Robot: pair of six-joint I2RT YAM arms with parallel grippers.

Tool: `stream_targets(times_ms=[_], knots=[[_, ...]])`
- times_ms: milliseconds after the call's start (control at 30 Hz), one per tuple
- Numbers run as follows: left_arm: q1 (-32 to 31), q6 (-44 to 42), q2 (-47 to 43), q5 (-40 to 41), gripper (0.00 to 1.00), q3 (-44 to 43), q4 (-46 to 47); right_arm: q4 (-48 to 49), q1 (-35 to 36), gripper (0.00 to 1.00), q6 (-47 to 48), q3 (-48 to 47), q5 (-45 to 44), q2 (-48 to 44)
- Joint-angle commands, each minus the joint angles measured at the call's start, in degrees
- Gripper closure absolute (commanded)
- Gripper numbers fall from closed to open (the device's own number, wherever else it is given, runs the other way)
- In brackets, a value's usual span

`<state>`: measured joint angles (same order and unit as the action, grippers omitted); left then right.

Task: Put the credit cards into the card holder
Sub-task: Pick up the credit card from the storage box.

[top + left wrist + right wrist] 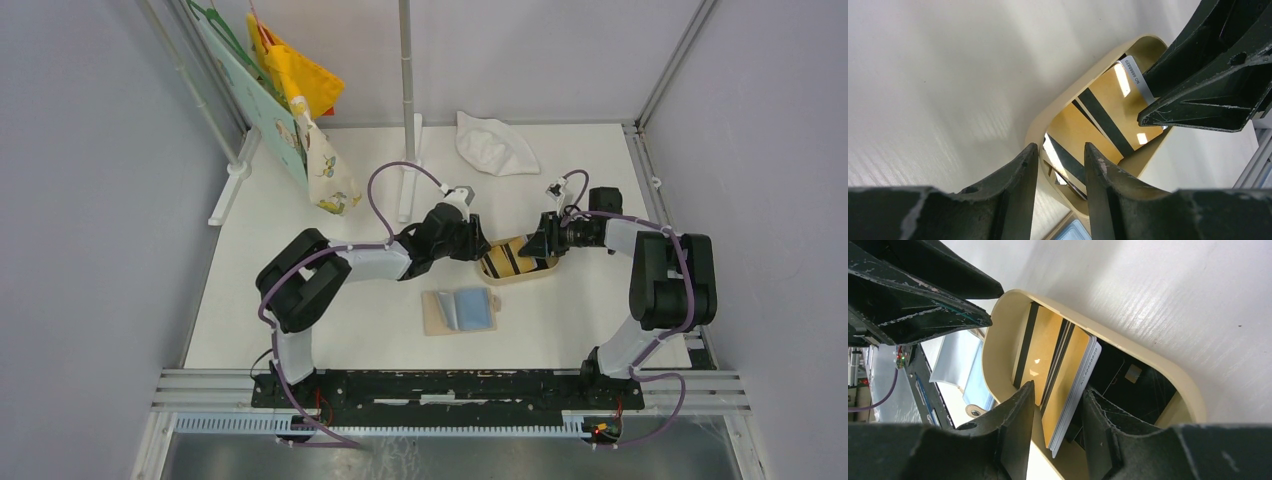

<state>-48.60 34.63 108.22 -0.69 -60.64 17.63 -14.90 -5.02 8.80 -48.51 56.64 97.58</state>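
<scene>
The credit cards [505, 260] lie in a tan oval tray [500, 281] at mid-table. In the right wrist view a few orange cards with white ends lean in a stack between the fingers of my right gripper [1059, 386]. A thin gap shows beside the left finger, so it is open around them. More cards lie black and orange in the tray [995, 355]. My left gripper [1061, 147] is open astride the tray's rim [1048, 112], with orange cards [1113, 97] beyond it. The card holder [460, 310] lies open, blue lining up, in front of the tray.
A white cloth [497, 145] lies at the back. A metal post [407, 100] stands behind the left arm. Hangers with coloured cloths [300, 110] hang at the back left. Frame walls close in both sides.
</scene>
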Motion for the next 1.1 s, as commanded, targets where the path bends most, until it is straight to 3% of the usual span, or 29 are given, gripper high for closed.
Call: stream_targets(times_ms=[0, 567, 1067], knots=[[0.4, -2.7, -1.9, -1.5, 0.54, -1.7, 2.1, -0.4, -0.3, 0.56, 0.2, -0.7, 3.6, 0.4], [0.7, -3.8, -13.7, -2.0, 0.54, 6.0, 2.3, 0.1, -3.0, 0.65, -0.4, -0.4, 4.1, -0.1], [0.5, -3.6, -20.9, -2.8, 0.54, 11.9, 3.3, 1.1, -5.8, 0.87, -1.0, 0.2, 3.3, -0.9]])
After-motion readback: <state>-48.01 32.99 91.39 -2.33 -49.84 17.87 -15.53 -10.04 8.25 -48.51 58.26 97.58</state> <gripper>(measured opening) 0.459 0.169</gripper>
